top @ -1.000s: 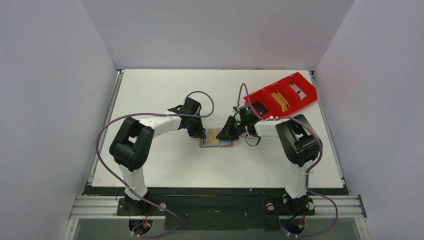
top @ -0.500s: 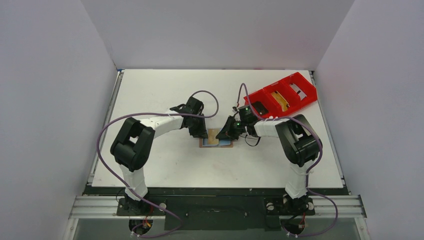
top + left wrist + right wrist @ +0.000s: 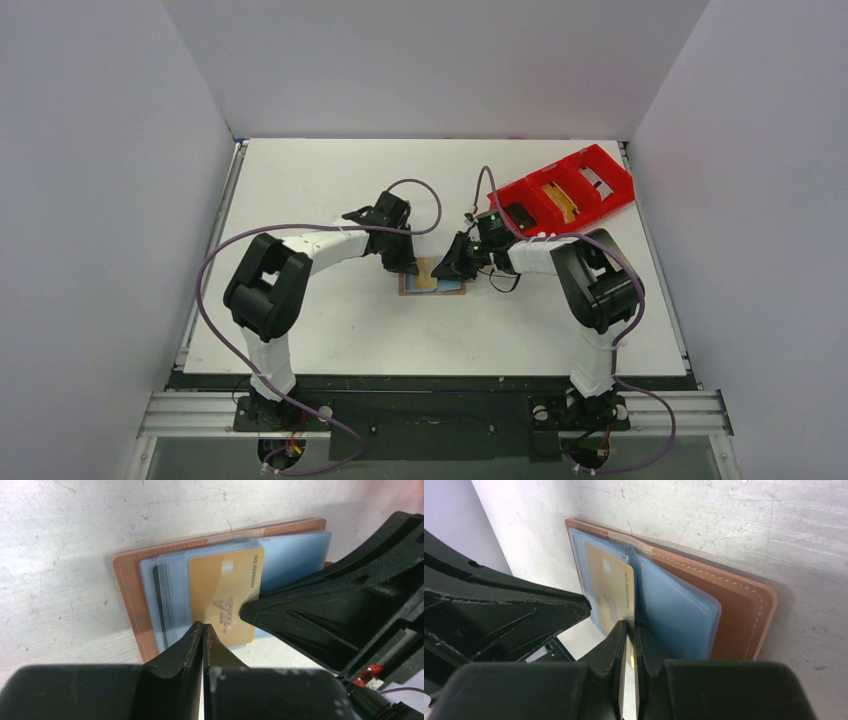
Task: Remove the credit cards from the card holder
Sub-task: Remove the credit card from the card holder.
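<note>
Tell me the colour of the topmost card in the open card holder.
The card is golden yellow, marked VIP; best in the left wrist view.

Black two-finger left hand, fingers pressed together, now lies slightly further right, closer over the left edge of the open tan-brown leather card holder. The left arm's black elbow joint shifts right likewise. The purple cable loop above the wrist swings out rightward.
</note>
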You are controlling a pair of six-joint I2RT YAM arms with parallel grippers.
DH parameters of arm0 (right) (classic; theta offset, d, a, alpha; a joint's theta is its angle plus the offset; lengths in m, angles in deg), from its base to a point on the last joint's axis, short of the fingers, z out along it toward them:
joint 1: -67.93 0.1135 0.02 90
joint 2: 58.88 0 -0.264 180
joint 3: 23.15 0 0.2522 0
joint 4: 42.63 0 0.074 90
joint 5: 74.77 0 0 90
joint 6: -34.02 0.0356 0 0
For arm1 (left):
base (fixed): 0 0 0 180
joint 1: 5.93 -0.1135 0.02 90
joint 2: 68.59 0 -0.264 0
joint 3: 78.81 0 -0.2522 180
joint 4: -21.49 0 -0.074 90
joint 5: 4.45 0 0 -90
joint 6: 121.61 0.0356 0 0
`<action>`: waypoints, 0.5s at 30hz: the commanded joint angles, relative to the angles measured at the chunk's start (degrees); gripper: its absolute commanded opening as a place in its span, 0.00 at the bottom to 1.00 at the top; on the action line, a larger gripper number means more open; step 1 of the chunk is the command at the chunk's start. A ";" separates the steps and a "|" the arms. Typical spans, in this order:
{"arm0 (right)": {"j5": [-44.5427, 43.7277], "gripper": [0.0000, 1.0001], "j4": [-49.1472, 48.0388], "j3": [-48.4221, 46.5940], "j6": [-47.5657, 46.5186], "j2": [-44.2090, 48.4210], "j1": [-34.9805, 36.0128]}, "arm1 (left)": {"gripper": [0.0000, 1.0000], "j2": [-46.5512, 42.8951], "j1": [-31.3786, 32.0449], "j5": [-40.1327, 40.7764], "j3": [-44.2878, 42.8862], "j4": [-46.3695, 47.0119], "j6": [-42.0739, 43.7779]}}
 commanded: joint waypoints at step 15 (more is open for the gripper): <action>-2.00 0.20 -2.23 0.67 0.28 0.61 -0.83 | 0.00 3.76 -0.21 7.82 -1.05 -4.31 -1.47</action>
